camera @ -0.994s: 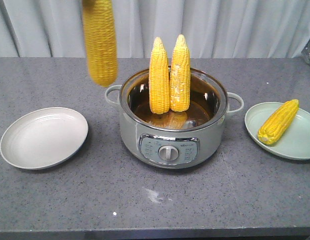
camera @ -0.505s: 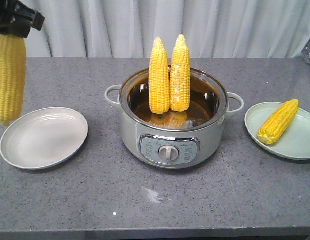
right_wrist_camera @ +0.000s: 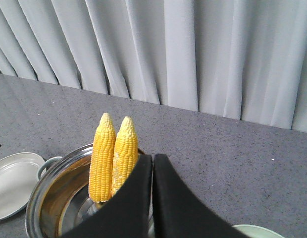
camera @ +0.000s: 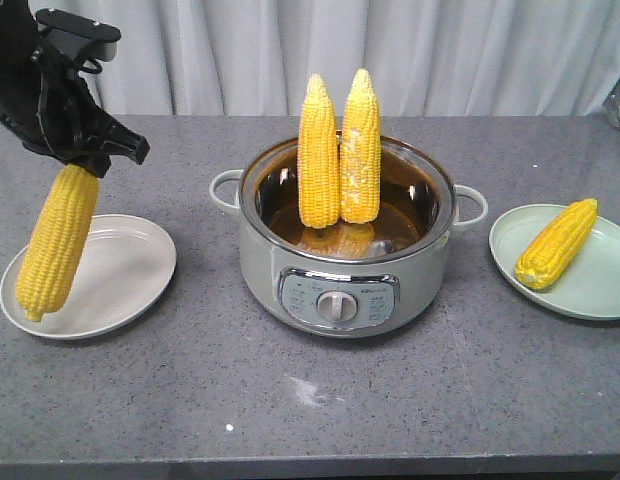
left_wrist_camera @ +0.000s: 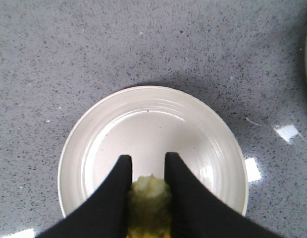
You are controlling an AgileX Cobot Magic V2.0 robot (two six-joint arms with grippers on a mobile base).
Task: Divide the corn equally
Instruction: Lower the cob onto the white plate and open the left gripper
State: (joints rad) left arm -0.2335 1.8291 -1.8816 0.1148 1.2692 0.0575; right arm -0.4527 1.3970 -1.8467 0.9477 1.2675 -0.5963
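We have swung the cob [camera: 57, 243], clamped in our left pincer [camera: 88, 160], down over the left plate [camera: 130, 270]; release comes next. Two cobs [camera: 318, 150] wait in the pot [camera: 335, 285], and one cob [camera: 557, 243] lies on the right plate [camera: 600, 285].

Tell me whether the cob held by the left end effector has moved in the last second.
Yes. The cob, clamped in the left end effector, has gone left and down, from beside the cooker to over the white plate.

Shiny metal pot [camera: 265, 262], matt speckled counter [camera: 410, 400], glossy plate [camera: 125, 265], bumpy corn [camera: 58, 240].
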